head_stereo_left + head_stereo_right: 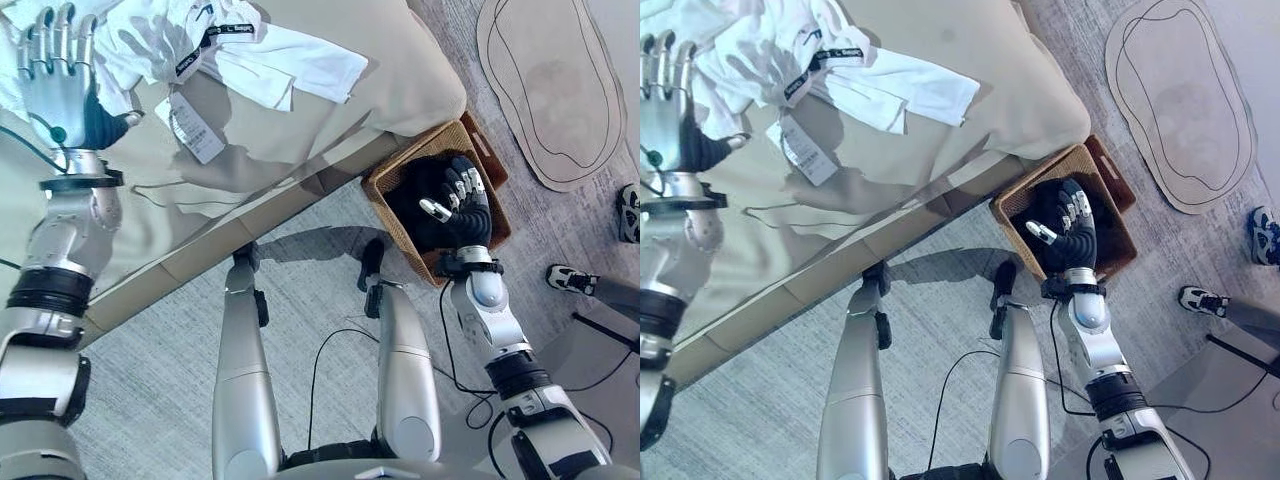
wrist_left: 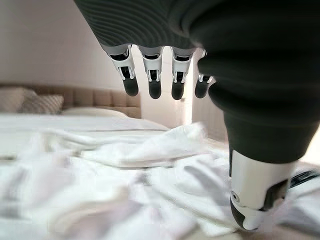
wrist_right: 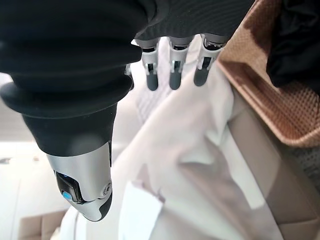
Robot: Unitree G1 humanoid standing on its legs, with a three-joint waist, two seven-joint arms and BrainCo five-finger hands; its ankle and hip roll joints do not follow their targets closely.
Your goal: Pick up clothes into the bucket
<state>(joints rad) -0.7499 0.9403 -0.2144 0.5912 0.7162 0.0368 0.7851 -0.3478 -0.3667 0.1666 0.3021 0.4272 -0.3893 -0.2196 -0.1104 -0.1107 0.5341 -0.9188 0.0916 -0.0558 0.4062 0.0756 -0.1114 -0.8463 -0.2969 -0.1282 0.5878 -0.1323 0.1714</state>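
Fingers, left hand point(image 1: 62, 82): straight and spread, holding nothing, above the white clothes point(image 1: 235, 50); in the left wrist view the fingertips point(image 2: 152, 90) hang over the crumpled white cloth point(image 2: 150, 165) without touching it.
Fingers, right hand point(image 1: 458, 205): relaxed and loosely apart, holding nothing, over the wicker bucket point(image 1: 395, 172); a dark garment point(image 1: 418, 195) already lies inside it.
Task's thing: the white clothes lie in a loose heap on the bed point(image 1: 330, 120), with a paper tag point(image 1: 190, 125) on a string beside them. They are well apart from the bucket, which stands on the floor just beside the bed's corner.
Risk, grasp: I judge the left hand may pinch one thin layer only, so that part of the heap stays behind or slides away. The cause would be the loose, folded cloth, and possibly several pieces lying together.
Risk, carry: a long hanging end may drag over the bed's edge or miss the bucket's rim, because the opening is small beside the spread cloth.
Risk, tag: it may catch on a finger.
Bed: beige cover, soft, with some wrinkles.
Room: grey carpet point(image 1: 300, 290); a pale oval rug point(image 1: 550, 85) beyond the bucket; a person's shoes point(image 1: 565, 277) near the right edge.
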